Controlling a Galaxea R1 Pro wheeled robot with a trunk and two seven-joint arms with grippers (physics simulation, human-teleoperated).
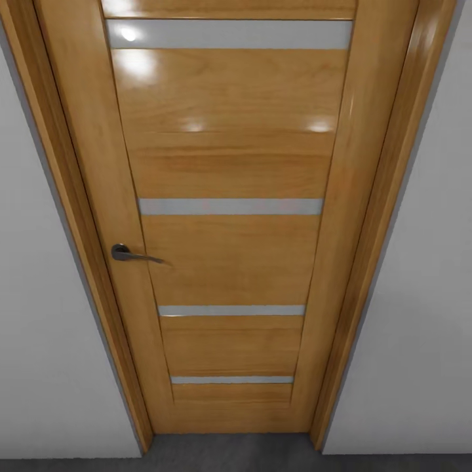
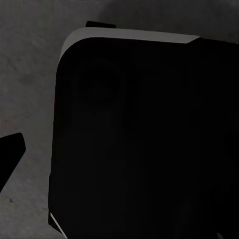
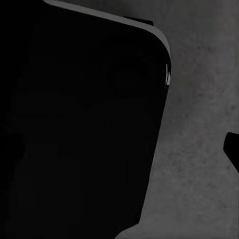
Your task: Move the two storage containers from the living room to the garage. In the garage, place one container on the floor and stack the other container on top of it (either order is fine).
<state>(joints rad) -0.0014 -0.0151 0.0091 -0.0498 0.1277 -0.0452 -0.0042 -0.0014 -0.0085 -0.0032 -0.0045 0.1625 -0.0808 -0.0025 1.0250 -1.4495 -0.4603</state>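
The two storage containers are out of view. In the head view I face a shut wooden door with pale horizontal strips and a dark lever handle on its left side. A strip of dark grey floor runs below it. In the left wrist view one dark fingertip of my left gripper pokes in over the rough grey floor. In the right wrist view one dark fingertip of my right gripper shows over the same floor. Nothing shows between the fingers, and how far they stand apart is hidden.
Plain white-grey walls flank the wooden door frame on both sides. A large dark rounded body with a pale rim, my own base, sits close under both wrists and shows again in the right wrist view.
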